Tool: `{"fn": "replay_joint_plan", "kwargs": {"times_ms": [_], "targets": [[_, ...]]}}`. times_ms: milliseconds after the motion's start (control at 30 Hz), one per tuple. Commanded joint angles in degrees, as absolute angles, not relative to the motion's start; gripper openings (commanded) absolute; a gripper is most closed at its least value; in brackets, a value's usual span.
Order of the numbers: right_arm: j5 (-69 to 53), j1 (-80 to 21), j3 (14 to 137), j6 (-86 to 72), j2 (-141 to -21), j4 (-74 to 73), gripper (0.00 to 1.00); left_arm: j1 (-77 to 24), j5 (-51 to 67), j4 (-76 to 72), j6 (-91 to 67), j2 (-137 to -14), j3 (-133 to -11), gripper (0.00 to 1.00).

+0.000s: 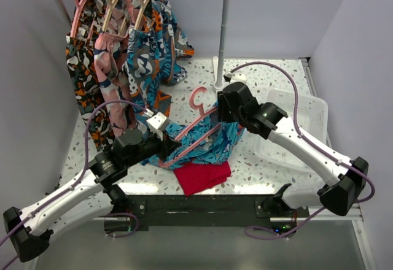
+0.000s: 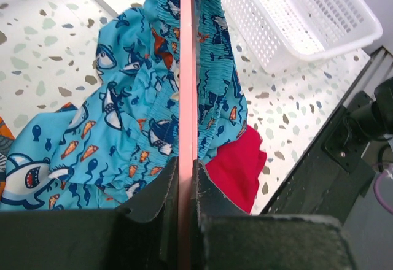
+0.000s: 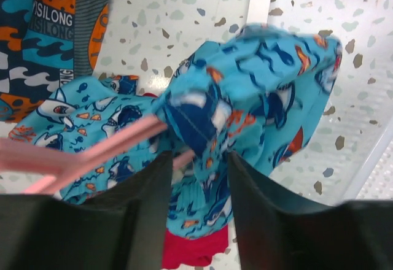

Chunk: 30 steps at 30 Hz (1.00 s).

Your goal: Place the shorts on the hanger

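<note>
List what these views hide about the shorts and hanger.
- Top view: the right gripper fingers, hidden by its own wrist and the shorts.
- Left wrist view: the hanger hook, cut off by the top edge.
- Right wrist view: hanger's far end, under bunched shorts.

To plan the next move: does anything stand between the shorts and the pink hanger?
Nothing visible does. The right gripper is opening at the shorts by the hanger, which the left gripper clamps; the red cloth lies beneath.

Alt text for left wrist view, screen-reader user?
The left gripper clamps the pink hanger, whose bar runs straight up the frame over the turquoise shark-print shorts. A red cloth lies lower right, a white basket upper right, on a speckled table.
</note>
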<state>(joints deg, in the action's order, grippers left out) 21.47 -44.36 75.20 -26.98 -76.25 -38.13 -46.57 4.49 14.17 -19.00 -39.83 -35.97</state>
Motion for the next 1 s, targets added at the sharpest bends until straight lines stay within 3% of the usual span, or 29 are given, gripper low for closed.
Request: {"fn": "replay_joint_plan", "kwargs": {"times_ms": [0,300,767,967], "targets": [[21.1,-44.6,73.0,-28.6,-70.9,-36.8,0.50,-49.1,-3.8,1.5,-21.1,-39.3,-35.6,0.00],[21.2,-52.3,53.2,-41.5,-61.1,-20.6,0.49,-52.9,-9.6,-4.7,-22.1,-40.5,-33.5,0.00],[31.9,-62.4,41.6,-56.9,-69.5,-1.7,0.46,-54.1,-12.0,-7.4,-23.7,-39.8,-31.7,0.00],[35.7,-64.0,38.9,-61.7,-73.3,2.3,0.39,-54.2,-12.8,-8.9,-24.7,-38.9,-30.4,0.00]]}}
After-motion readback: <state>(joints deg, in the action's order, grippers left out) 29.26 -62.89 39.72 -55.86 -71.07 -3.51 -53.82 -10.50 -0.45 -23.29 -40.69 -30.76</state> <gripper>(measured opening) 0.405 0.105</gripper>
